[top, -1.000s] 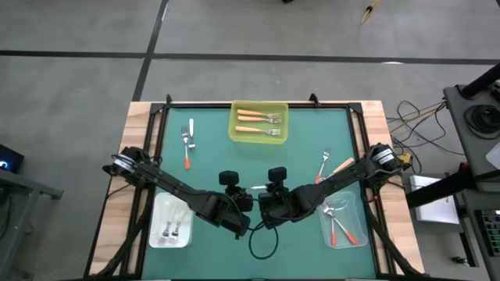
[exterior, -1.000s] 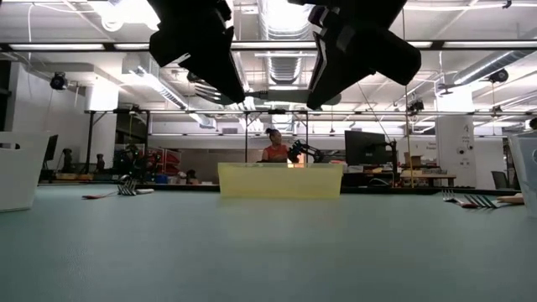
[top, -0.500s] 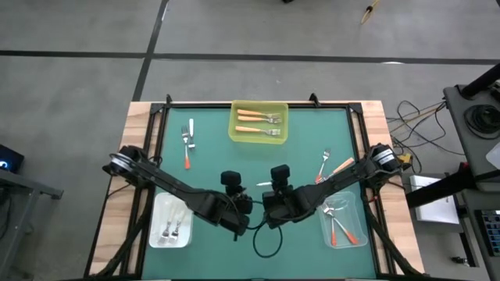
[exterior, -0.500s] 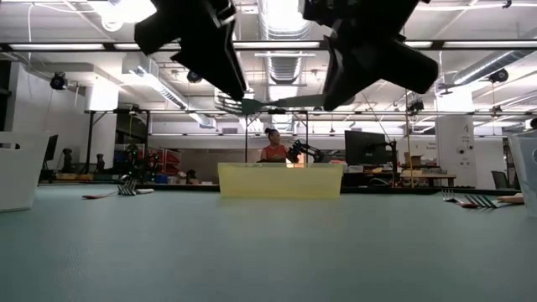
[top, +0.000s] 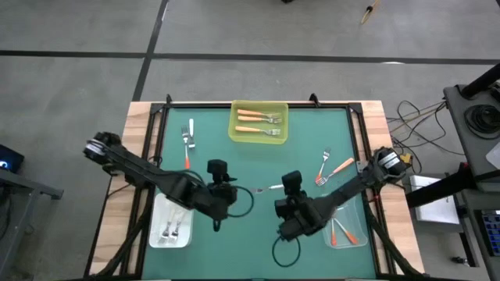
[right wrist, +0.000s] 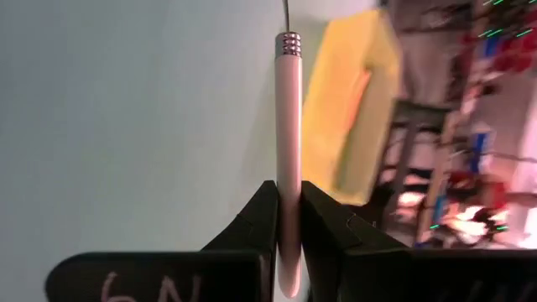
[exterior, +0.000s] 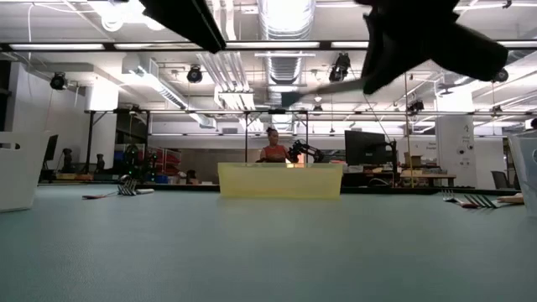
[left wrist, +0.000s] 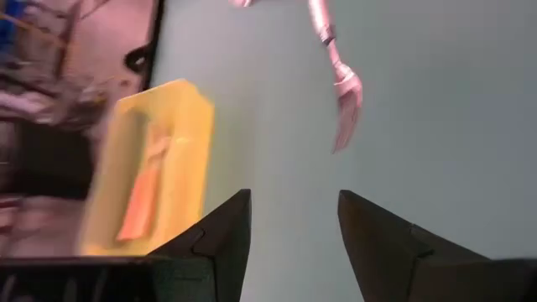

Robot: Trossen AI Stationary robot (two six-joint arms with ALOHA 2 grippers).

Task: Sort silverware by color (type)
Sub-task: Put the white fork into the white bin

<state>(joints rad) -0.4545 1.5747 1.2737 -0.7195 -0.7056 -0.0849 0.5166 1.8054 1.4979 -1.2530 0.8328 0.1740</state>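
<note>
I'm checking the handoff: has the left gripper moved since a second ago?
Yes. The left gripper has risen a little, still near the table's middle, fingers open, leaving the white-handled fork with the right gripper.

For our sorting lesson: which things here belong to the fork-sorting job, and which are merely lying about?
Job: held white-handled fork; loose forks on the mat; yellow bin; white tray; clear tray.
Lying about: cables beside the table; monitor in the room behind.

Low view cuts both arms off at the top edge. The left wrist view smears the yellow bin (left wrist: 159,168), and the fork (left wrist: 340,84) runs off the top there. Handles in the white tray (top: 170,222) are white.
</note>
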